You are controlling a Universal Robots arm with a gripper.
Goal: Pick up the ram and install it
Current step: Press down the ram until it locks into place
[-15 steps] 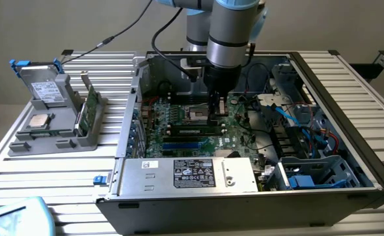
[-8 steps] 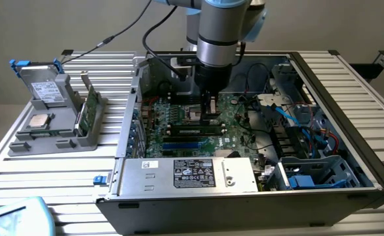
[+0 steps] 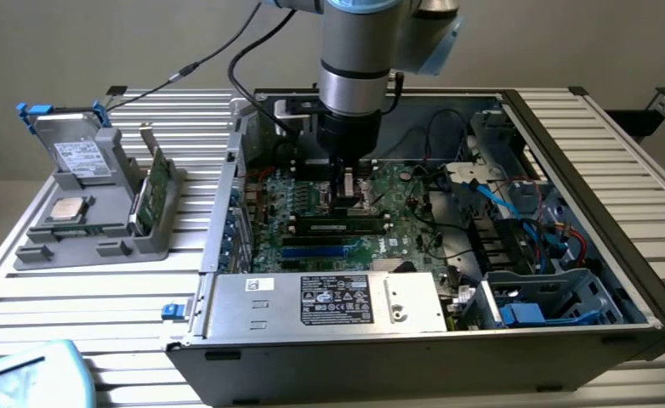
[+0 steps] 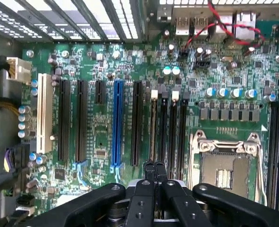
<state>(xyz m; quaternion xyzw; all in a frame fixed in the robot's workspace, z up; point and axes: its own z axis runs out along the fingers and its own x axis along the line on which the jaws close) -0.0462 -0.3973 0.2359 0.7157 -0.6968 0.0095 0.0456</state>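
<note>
My claw [image 4: 154,166] hangs clamped tight, holding nothing, above the motherboard [image 4: 130,71]; the ram [image 3: 338,225] sits slotted, but I still have to press it home.

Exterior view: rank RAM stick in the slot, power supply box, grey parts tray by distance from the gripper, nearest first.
From the gripper, over the motherboard:
1. RAM stick, in its slot just in front of the gripper.
2. Power supply box, at the case's front edge.
3. Grey parts tray, outside the case, exterior view's left.

Soft, even light fills the exterior view, dimming inside the computer case [image 3: 559,204], whose walls shade its interior. In the wrist view, bright glare washes out the slatted surface [image 4: 82,19] beyond the motherboard [image 4: 106,61]; the black pincer [image 4: 154,172] in the foreground is slightly blurred.
</note>
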